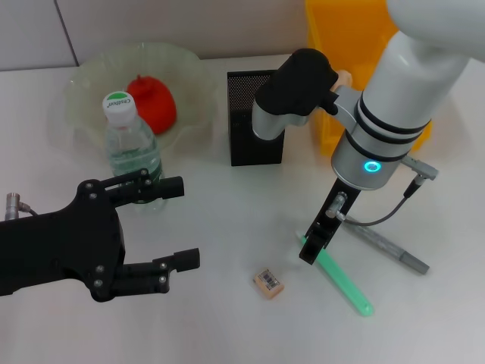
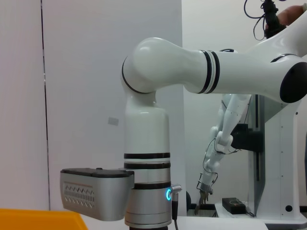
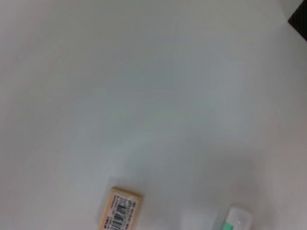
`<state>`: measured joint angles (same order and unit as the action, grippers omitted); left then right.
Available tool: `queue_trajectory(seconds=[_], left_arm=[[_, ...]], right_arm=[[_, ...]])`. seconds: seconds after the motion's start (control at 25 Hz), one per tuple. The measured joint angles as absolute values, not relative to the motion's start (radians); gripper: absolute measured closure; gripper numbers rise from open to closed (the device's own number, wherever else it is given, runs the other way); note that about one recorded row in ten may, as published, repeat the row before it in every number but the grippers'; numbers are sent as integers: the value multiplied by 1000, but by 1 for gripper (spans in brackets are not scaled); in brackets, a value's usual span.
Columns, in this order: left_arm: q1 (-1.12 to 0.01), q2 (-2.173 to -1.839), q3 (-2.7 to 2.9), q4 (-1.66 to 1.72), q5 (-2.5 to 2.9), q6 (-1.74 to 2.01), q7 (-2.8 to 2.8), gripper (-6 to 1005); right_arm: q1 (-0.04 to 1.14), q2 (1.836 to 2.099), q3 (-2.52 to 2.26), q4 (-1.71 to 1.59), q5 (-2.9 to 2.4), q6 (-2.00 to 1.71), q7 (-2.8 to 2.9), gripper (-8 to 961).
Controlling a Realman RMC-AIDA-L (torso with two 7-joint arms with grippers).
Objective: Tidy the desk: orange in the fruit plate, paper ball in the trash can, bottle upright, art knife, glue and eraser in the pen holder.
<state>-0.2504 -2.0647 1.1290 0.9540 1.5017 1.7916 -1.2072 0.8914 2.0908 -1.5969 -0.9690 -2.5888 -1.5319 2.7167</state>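
Note:
The orange (image 1: 151,102) lies in the translucent fruit plate (image 1: 87,83) at the back left. The water bottle (image 1: 132,148) stands upright in front of the plate. The black mesh pen holder (image 1: 254,117) stands mid-back. The tan eraser (image 1: 267,282) lies on the table and also shows in the right wrist view (image 3: 120,211). A long green stick (image 1: 337,277) and a grey art knife (image 1: 386,246) lie at the front right. My right gripper (image 1: 314,246) points down over the green stick's far end. My left gripper (image 1: 188,224) is open and empty beside the bottle. No paper ball shows.
A yellow trash can (image 1: 364,45) stands at the back right behind my right arm; its rim shows in the left wrist view (image 2: 38,218). A cable (image 1: 386,208) hangs from the right wrist over the art knife. Bare white table lies around the eraser.

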Motion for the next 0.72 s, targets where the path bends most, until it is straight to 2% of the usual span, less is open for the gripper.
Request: queue_trajectory(seconds=[0.72], left_arm=[[-251, -2066, 1141, 962, 1502, 1792, -1213, 198]], right_arm=[[894, 2091, -1609, -960, -2589, -1514, 2717, 330]])
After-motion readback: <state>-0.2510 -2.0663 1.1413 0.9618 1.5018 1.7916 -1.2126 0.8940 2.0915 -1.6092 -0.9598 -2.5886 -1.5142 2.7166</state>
